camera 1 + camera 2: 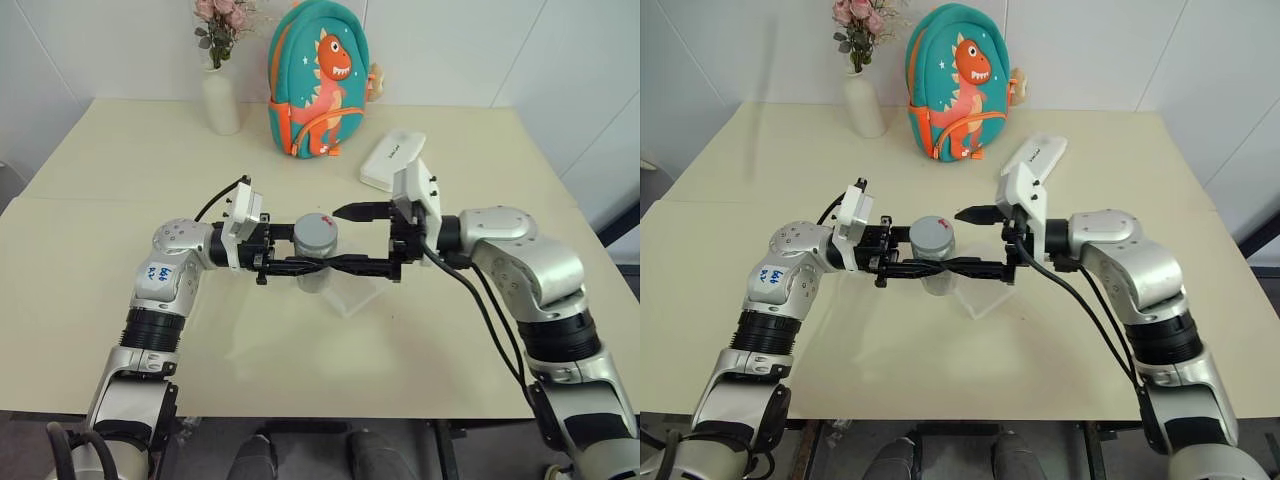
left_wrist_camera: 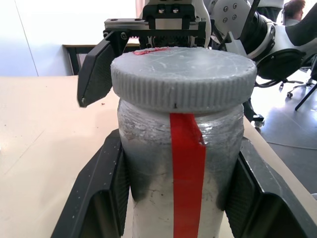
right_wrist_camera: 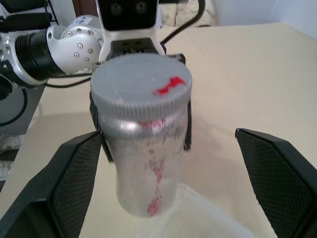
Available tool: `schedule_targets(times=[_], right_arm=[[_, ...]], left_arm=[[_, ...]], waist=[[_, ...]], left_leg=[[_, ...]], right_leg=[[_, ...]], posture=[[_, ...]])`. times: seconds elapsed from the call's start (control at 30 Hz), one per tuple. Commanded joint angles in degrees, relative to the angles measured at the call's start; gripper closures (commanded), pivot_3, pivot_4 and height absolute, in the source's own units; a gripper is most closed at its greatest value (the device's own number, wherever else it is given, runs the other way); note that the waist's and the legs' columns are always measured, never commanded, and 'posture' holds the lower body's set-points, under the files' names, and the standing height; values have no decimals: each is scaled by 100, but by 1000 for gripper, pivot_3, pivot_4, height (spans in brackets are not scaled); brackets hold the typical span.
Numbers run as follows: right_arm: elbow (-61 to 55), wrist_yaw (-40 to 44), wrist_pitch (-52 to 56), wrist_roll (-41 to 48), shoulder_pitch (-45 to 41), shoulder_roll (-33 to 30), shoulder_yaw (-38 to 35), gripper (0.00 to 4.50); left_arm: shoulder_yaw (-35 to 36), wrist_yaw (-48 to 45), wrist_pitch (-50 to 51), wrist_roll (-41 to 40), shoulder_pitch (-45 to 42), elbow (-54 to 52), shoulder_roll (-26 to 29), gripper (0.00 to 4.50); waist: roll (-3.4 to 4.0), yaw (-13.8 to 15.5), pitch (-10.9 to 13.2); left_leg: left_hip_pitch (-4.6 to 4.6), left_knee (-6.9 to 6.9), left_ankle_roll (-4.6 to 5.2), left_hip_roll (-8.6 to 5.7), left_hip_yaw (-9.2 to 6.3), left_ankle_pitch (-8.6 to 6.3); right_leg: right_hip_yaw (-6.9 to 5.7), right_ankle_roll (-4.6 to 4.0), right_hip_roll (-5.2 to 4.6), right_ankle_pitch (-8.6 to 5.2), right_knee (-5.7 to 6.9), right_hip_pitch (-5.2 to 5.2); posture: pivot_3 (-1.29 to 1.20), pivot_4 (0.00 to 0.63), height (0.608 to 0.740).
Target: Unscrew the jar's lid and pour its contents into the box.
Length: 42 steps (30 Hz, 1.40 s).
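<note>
The jar (image 1: 314,272), a silver cylinder with a red stripe, hangs upright just above the table, and my left gripper (image 1: 300,262) is shut on its body. In the left wrist view both black fingers (image 2: 106,191) press against the jar's sides. The grey ribbed lid (image 2: 183,74) sits on top, marked with red. My right gripper (image 1: 334,237) comes in from the opposite side, open, with its fingers (image 3: 74,183) standing wide on either side of the jar and clear of it. The clear box (image 1: 352,292) lies on the table right under the jar. The contents are hidden inside the jar.
At the back of the cream table (image 1: 120,300) stand a white vase with pink flowers (image 1: 221,100) and a teal dinosaur backpack (image 1: 318,85). A white oblong case (image 1: 392,158) lies behind my right wrist.
</note>
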Motion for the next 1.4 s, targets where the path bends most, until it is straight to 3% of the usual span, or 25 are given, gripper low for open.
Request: schedule_targets(times=[0.03,0.73,1.17,1.4], right_arm=[[-346,-13,104,255,-74,-38,-264,17],[226,-323,-172,-11,-732,1230,275,17],[559,-284,-427,-403,-733,1145,218,17],[414,-233,-314,-369,-652,763,38,17]], left_arm=[[61,-57,-107,-57,-53,27,20,2445],[-131,-71,-381,52,-292,302,-364,2445],[-118,-112,-335,0,-217,118,-308,2445],[-40,-120,-321,-12,-107,91,-135,2445]], waist=[[0,-17,0],[1,-27,0],[1,-30,0],[1,-27,0]], left_leg=[[0,1,0,0,0,0],[0,1,0,1,-3,0],[0,2,0,1,-4,0],[0,2,0,1,-4,0]], right_leg=[[0,0,0,0,0,0],[-3,0,1,0,5,0],[-4,0,1,0,6,0],[-4,0,1,0,6,0]], posture=[[0,150,740],[0,150,740],[0,150,740],[0,150,740]])
